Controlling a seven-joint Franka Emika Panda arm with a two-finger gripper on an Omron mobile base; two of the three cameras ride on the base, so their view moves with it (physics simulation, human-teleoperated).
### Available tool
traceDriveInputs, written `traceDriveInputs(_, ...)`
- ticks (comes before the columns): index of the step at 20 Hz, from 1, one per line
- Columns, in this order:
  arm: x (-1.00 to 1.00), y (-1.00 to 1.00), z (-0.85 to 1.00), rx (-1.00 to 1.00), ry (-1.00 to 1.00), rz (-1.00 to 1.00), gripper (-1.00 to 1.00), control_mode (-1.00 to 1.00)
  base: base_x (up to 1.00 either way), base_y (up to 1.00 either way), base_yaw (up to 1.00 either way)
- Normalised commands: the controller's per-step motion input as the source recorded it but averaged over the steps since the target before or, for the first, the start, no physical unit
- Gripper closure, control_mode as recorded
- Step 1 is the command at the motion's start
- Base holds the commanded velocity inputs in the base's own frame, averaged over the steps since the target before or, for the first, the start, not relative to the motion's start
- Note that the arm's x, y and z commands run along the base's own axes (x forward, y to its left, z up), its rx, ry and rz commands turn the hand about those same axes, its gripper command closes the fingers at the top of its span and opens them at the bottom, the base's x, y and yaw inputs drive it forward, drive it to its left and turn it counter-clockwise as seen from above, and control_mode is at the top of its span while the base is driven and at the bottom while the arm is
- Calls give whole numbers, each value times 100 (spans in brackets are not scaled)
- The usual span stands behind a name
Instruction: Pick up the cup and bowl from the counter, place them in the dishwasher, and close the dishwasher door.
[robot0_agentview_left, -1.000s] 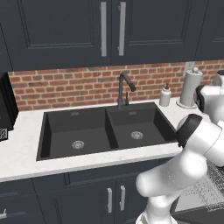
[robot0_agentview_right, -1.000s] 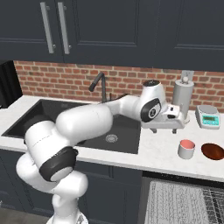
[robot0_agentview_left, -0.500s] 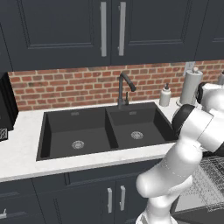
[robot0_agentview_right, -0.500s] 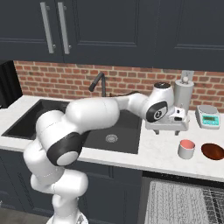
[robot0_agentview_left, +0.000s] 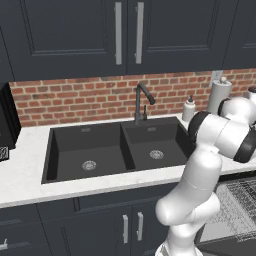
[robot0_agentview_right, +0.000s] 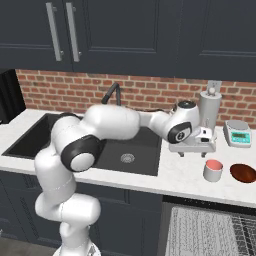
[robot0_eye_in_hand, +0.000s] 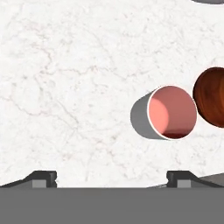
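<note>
On the white counter (robot0_agentview_right: 185, 175), right of the black sink, a pink-lined grey cup (robot0_agentview_right: 213, 170) stands upright beside a dark brown bowl (robot0_agentview_right: 243, 173). My gripper (robot0_agentview_right: 196, 151) hangs open just left of and above the cup, fingers pointing down with nothing between them. Looking down from the hand, the cup (robot0_eye_in_hand: 168, 113) lies up and to the right of my gripper (robot0_eye_in_hand: 111, 179), with the bowl (robot0_eye_in_hand: 212, 96) touching or nearly touching its right side. The dishwasher (robot0_agentview_right: 210, 232) stands open below the counter with its grey wire rack (robot0_agentview_left: 240, 200) drawn out.
A paper towel roll (robot0_agentview_right: 210, 107) and a small scale (robot0_agentview_right: 238, 133) stand against the brick wall behind the cup. A soap bottle (robot0_agentview_left: 188, 108) and the faucet (robot0_agentview_left: 140, 100) are by the double sink (robot0_agentview_left: 115, 150). Dark cabinets hang overhead.
My arm has swung the hand rightwards along the counter and slightly lower, closer to the cup. The jaws stayed open. Cup and bowl have not moved.
</note>
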Motion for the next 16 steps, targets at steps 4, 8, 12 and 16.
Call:
traceDriveInputs(4, 0, -38, -15, 0, 5, -11, -100, -100, 0, 0, 0)
traceDriveInputs(8, 0, -12, -2, 0, 5, -9, -100, -100, 0, 0, 0)
traceDriveInputs(12, 12, 0, -4, 0, 0, 0, -100, -100, 0, 0, 0)
traceDriveInputs(16, 25, -1, -9, 0, 0, 0, -100, -100, 0, 0, 0)
